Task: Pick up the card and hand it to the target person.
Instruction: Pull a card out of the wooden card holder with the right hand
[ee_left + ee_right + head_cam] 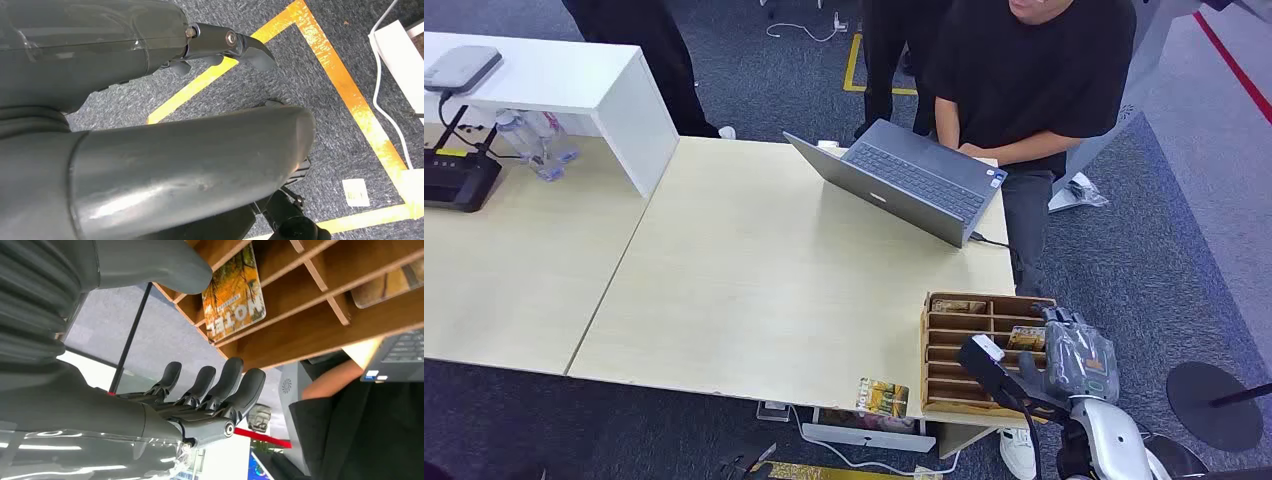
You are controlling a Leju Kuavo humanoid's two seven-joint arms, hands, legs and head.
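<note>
Two cards sit in the rack point(944, 352), right robot hand point(1079, 360) just beside

card point(234, 295) — "MOTEL"

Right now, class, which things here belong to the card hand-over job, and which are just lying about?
Belong to the job:
card in the rack
wooden rack
right hand, open beside the rack
seated person

Just lying about:
laptop
third card at the table edge
black router
water bottles

Three cards point(1027, 338), one laptop point(911, 180), one rack point(954, 355).
</note>
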